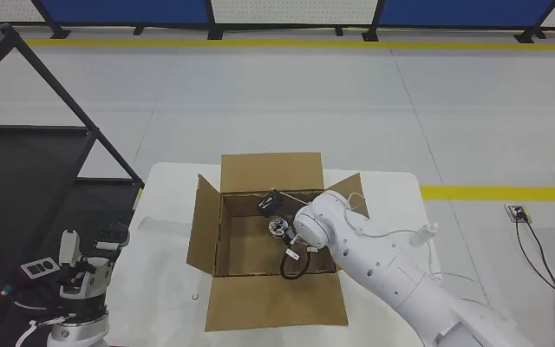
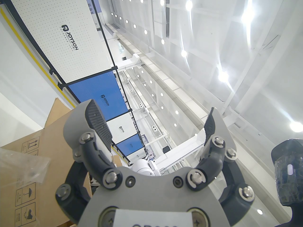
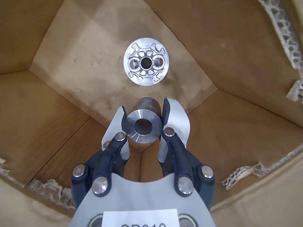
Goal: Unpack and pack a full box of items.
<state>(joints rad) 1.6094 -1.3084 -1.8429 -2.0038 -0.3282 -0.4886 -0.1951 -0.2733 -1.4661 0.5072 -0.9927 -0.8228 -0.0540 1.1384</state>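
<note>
Clamped in the right gripper, a bored metal cylinder sits inside the cardboard box, long axis pointing down at the box floor, near a slotted disc lying flat. Left of the box, the left gripper gapes open beside printed handling pictograms.

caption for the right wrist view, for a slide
Right gripper shut on a metal cylinder inside the cardboard box, near a slotted metal disc.

Cardboard box top open, flaps splayed. Inside, walls ring right pincer gripping metal cylinder; slotted disc occupies floor centre.
</note>
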